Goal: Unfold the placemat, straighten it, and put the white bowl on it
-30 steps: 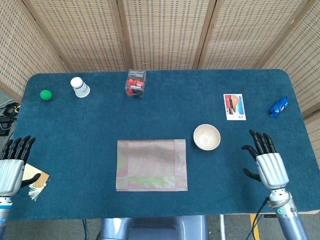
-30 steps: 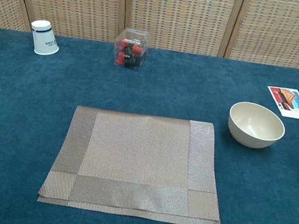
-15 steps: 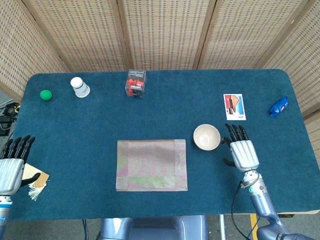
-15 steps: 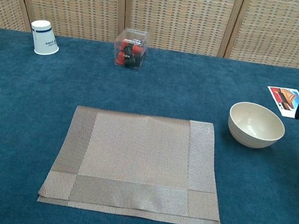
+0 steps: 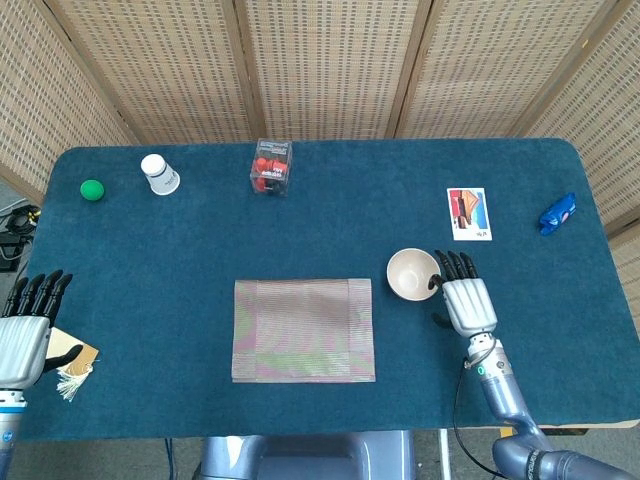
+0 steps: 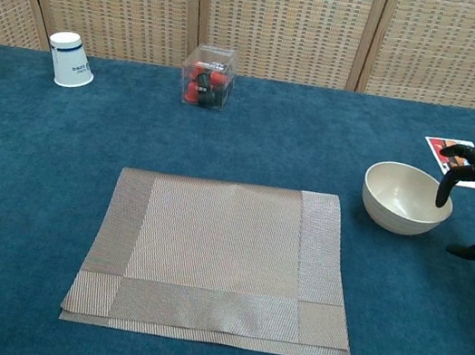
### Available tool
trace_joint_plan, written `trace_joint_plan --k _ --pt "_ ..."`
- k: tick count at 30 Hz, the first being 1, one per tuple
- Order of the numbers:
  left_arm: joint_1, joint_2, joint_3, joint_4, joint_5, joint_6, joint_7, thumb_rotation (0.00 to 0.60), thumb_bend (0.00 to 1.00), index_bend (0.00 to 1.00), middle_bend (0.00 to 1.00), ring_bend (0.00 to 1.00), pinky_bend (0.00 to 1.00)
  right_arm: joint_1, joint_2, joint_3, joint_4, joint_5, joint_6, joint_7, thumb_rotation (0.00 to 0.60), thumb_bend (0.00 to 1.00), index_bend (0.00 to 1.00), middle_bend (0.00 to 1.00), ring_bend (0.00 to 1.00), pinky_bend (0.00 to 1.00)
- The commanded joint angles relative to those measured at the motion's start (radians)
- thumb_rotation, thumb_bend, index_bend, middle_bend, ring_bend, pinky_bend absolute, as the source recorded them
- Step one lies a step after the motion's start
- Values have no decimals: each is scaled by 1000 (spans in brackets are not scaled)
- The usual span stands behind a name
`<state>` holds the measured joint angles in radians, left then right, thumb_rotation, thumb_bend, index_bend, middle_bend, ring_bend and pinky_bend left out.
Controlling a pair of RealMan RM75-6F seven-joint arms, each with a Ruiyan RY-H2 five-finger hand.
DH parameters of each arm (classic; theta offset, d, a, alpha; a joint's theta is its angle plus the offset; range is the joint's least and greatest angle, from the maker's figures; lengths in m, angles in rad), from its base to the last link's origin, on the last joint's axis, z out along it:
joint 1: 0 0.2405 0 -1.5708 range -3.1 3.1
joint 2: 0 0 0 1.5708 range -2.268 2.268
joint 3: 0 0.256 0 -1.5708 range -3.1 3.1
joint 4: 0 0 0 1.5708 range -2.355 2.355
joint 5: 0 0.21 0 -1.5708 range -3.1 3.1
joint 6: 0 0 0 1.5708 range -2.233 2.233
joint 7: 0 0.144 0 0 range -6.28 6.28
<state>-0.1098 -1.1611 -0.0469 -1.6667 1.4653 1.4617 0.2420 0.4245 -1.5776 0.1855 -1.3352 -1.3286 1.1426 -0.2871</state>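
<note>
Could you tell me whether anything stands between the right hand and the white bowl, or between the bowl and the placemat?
Nothing visible does. The right hand sits just right of the white bowl, fingers at its rim, and only bare blue table separates the bowl from the folded placemat.

Right hand [image 5: 466, 302] hovers palm-down, fingers [image 6: 450, 181] spread and slightly curled, holding nothing, forearm reaching in from the near edge. Left hand [image 5: 24, 332] rests at the far left, fingers extended, empty.

Cream white bowl [image 5: 413, 274], grey-beige striped placemat [image 5: 304, 330], deep blue table [image 5: 200, 250].
</note>
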Motion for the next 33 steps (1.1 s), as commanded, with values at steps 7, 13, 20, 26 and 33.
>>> trace_joint_plan --k 7,13,20,26,33 --pt "-4 -5 -3 5 -13 -9 0 600 13 0 0 0 0 35 -58 -1 58 0 -8 16 600 363 502 163 0 71" --pt "-10 -5 -7 11 -30 -25 -8 600 12 0 0 0 0 61 -104 5 121 13 -26 13 600 384 530 183 0 80" --pt "-18 -9 -9 19 -46 -43 -12 600 13 0 0 0 0 80 -148 4 192 28 -41 11 600 499 560 192 0 84" --pt "-22 -14 -9 19 -48 -47 -9 600 13 0 0 0 0 80 -177 2 244 8 -3 46 600 509 691 251 5 85" --pt "-21 -14 -4 15 -43 -43 -5 600 14 0 0 0 0 72 -177 -7 260 -1 12 75 600 506 732 283 10 86"
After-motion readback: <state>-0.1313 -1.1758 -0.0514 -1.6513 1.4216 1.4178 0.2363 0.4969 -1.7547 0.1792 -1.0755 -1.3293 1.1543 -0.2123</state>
